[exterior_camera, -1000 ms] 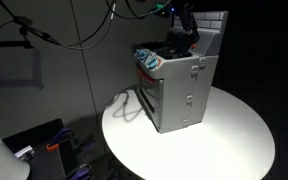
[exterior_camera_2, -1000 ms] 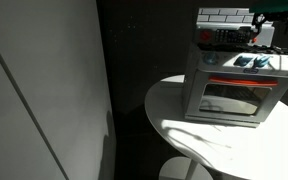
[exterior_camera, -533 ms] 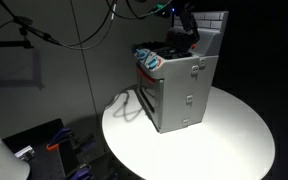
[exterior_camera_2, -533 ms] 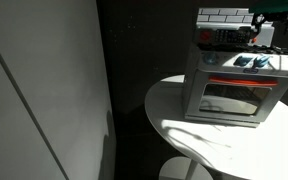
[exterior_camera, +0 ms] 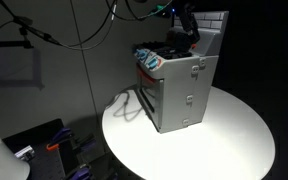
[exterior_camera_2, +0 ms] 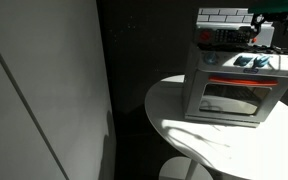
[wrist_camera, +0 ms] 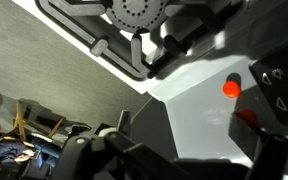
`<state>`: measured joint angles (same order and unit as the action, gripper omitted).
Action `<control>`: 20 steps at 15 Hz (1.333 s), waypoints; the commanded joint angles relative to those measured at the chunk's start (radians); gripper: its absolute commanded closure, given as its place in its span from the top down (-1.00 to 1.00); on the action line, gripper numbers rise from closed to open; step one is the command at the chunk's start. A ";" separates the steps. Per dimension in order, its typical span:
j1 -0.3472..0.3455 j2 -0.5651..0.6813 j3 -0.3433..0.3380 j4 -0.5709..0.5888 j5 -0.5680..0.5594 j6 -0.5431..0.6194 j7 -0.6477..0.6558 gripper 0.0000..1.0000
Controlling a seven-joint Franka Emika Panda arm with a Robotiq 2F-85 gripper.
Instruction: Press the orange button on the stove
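Gripper [exterior_camera: 187,32] poised low over the stove [exterior_camera: 179,90], close to the orange button [wrist_camera: 231,87].

The stove stands on the round white table [exterior_camera: 239,135], its tiled back panel [exterior_camera: 214,22] rising behind the controls. The arm reaches down from above, so the tool hangs over the rear of the cooktop, likely lined up for a downward push. In the wrist view the button glows on the pale surface beside a burner [wrist_camera: 136,14]. The fingers are spread fully open.
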<state>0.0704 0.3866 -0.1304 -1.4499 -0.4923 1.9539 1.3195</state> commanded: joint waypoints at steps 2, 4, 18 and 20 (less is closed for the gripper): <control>0.005 0.042 -0.016 0.058 -0.013 0.011 0.033 1.00; 0.005 0.044 -0.016 0.061 -0.012 0.010 0.036 1.00; 0.005 -0.017 -0.001 0.017 0.007 -0.034 -0.037 1.00; 0.006 -0.024 0.001 0.014 0.008 -0.041 -0.047 1.00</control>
<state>0.0748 0.3829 -0.1318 -1.4413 -0.4921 1.9398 1.3107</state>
